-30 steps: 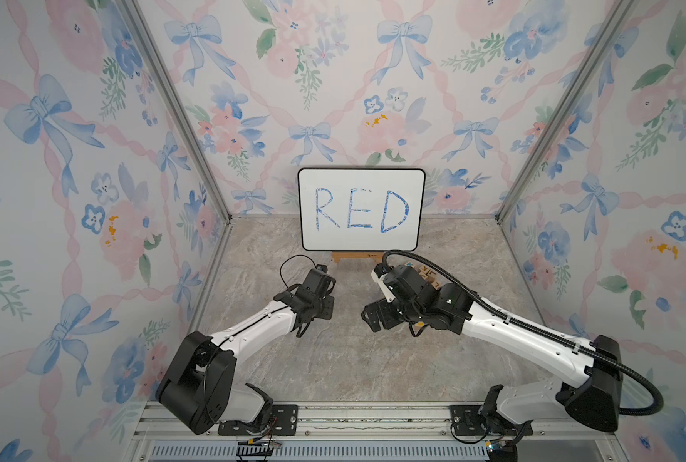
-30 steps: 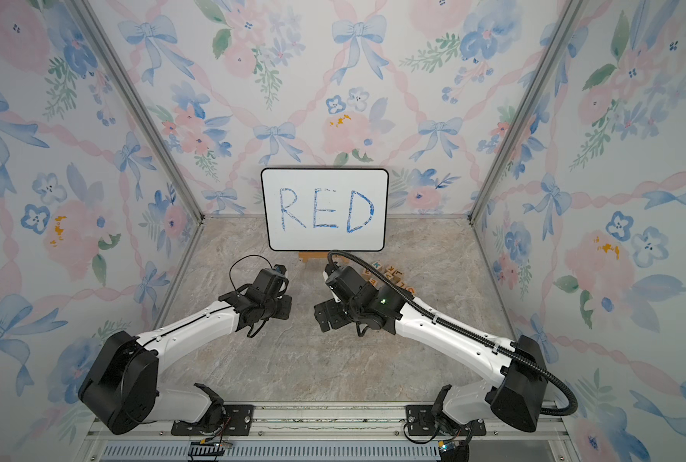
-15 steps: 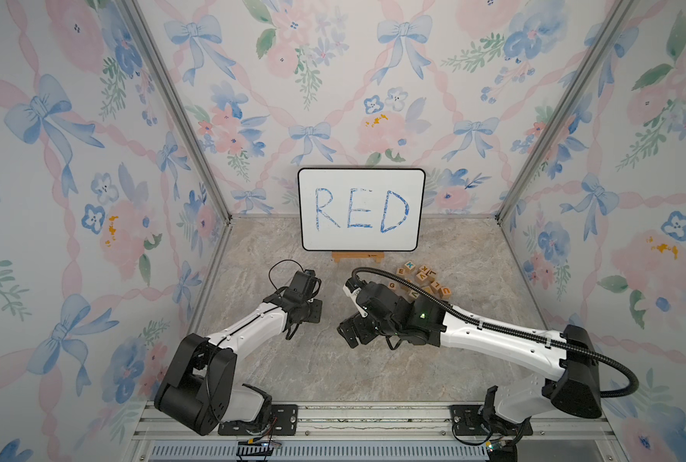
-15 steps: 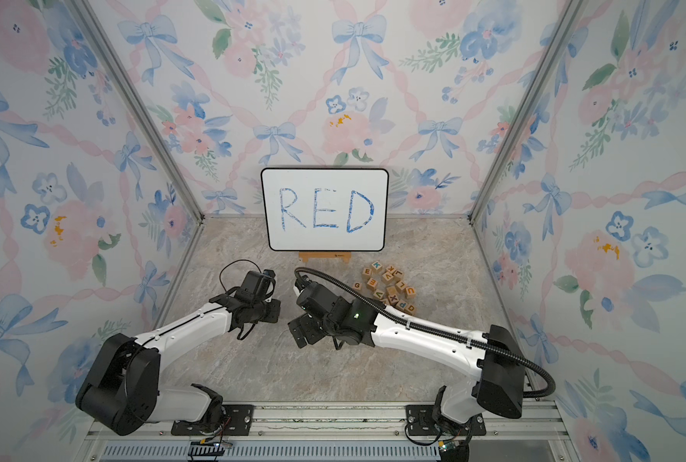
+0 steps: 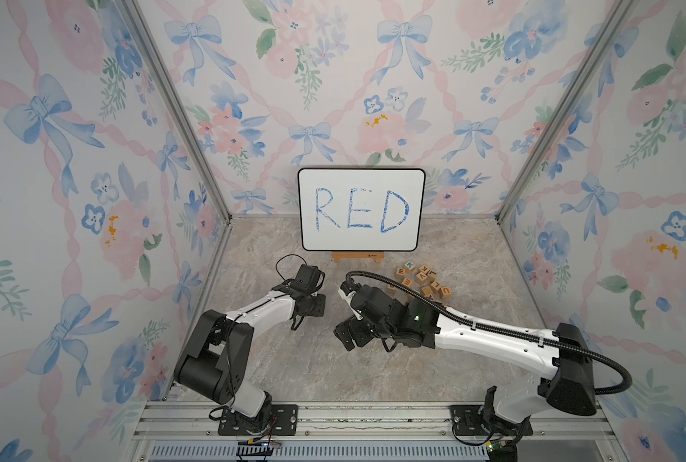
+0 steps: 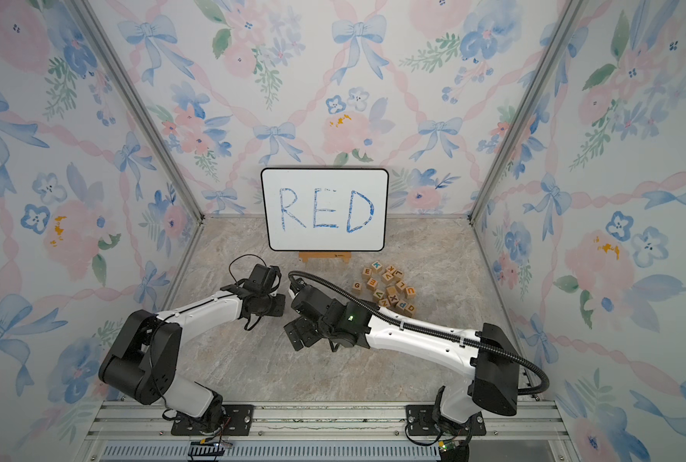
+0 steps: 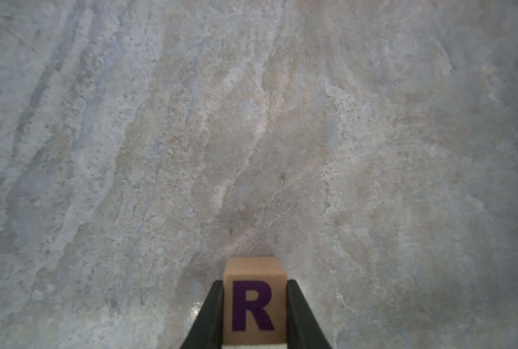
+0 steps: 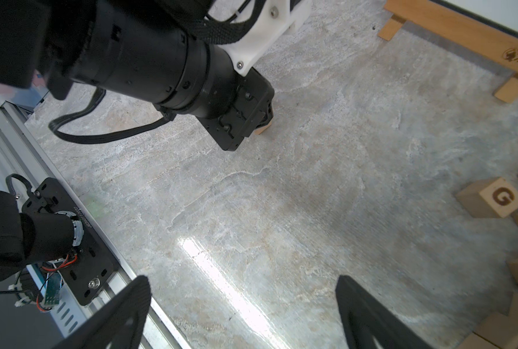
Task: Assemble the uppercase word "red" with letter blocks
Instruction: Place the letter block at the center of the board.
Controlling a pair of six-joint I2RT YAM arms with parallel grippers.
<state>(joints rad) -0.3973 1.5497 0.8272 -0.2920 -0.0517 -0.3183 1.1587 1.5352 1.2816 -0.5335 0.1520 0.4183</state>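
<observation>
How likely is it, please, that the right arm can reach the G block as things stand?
Probably yes: the right claw is open and empty, the G block sits at the pile's near edge, and nothing stands between them.

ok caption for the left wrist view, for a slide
Left gripper shut on the R block, purple letter facing camera, over stone-patterned table.

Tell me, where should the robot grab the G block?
From above, the open right gripper could best pinch two opposite sides of the G block. It sits flat, G up, at the edge of the pile, bare floor beside it.
</observation>
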